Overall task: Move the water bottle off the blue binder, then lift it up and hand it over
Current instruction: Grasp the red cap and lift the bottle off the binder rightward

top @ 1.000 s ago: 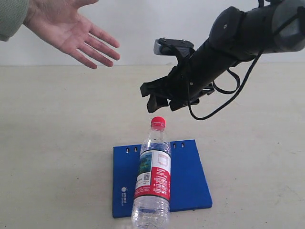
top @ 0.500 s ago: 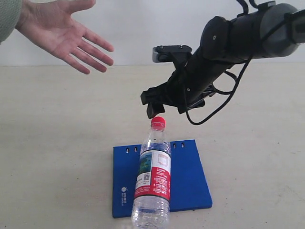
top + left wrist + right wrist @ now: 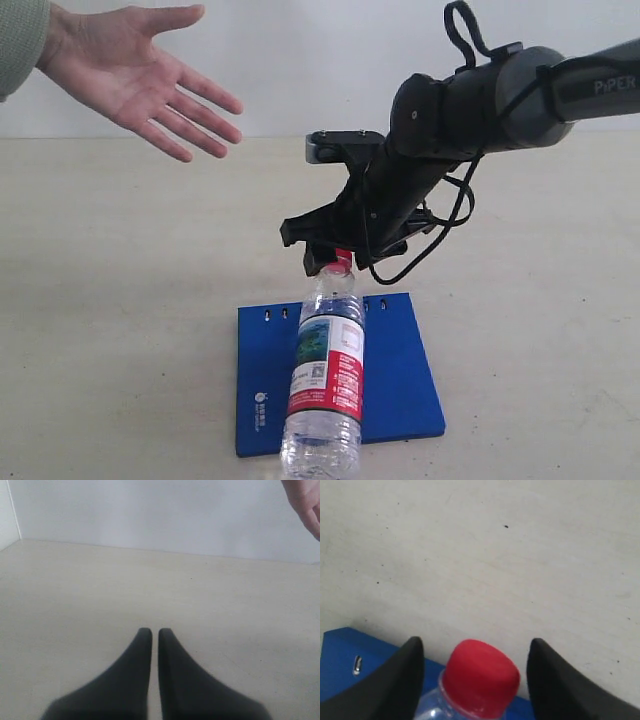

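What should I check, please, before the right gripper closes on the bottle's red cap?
1. Right gripper open, fingers either side of the red cap: ok.
2. Grip closed on the water bottle: not ok; gaps show on both sides.
3. Bottle off the blue binder: not ok; it rests on it.
4. Receiving hand open: ok.
5. Left gripper shut, away from the bottle: ok.
6. Cap screwed tight: cannot tell.

Bright, even, diffuse light; faint soft shadows on table [image 3: 120, 300]; wrist views soft, jaws blurred.
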Available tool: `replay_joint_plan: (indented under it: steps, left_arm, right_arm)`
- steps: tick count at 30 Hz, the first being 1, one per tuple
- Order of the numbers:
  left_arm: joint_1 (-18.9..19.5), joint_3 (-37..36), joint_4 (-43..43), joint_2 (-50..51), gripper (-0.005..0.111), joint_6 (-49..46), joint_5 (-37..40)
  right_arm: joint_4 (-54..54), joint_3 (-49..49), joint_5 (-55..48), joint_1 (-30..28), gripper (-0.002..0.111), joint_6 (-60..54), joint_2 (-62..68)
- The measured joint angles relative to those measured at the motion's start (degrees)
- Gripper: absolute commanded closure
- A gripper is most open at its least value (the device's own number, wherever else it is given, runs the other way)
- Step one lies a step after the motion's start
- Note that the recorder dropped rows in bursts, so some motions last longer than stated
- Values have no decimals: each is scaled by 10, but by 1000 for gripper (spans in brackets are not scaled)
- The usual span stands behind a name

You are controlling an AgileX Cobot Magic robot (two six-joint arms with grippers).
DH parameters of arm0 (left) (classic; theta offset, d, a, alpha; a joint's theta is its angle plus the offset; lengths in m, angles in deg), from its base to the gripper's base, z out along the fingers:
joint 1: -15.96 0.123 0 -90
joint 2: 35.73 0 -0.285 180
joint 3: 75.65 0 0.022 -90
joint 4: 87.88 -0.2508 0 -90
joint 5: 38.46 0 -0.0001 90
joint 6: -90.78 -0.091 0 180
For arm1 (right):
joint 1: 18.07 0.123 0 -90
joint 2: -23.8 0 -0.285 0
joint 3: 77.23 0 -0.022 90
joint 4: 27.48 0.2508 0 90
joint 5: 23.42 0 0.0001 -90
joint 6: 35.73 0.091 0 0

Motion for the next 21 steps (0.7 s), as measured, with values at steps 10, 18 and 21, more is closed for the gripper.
replay_joint_plan:
  steps: [10, 18, 21]
  left_arm:
    - [0, 0, 0, 0, 102, 0, 0]
    - [0, 0, 0, 0, 102, 0, 0]
    - [0, 0, 0, 0, 102, 0, 0]
  right_arm:
    - [0, 0, -9, 0, 108, -22, 0]
    - [-87, 0, 72, 1, 108, -16, -108]
    - [-210, 0, 107, 1, 108, 74, -154]
